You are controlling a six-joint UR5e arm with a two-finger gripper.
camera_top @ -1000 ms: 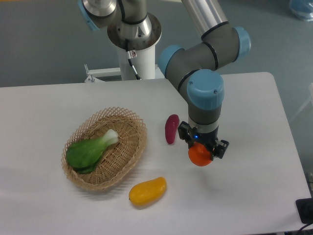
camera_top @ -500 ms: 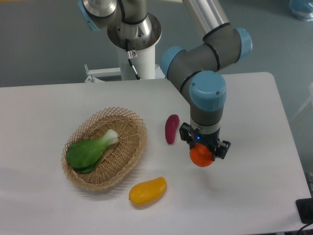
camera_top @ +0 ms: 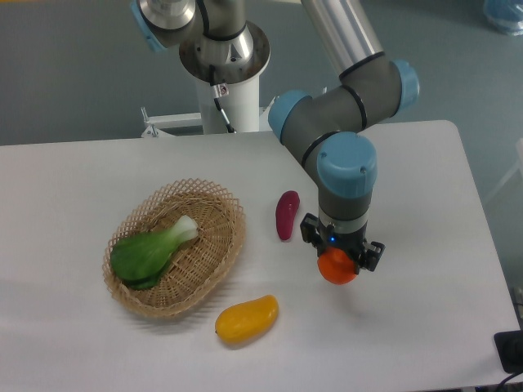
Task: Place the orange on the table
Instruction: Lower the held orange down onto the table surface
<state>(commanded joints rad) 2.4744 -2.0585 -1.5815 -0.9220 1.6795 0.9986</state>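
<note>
The claw (camera_top: 339,263) points straight down and is closed around the orange (camera_top: 338,266), which sits between its two fingers well above the table (camera_top: 425,212); the fruit does not touch the white surface. To the left of the claw and a little further back lies a purple vegetable (camera_top: 287,215). Further left is the wicker basket (camera_top: 176,247) with a green leafy vegetable (camera_top: 151,252) inside. In front and to the left of the claw lies the yellow mango-shaped fruit (camera_top: 246,318).
</note>
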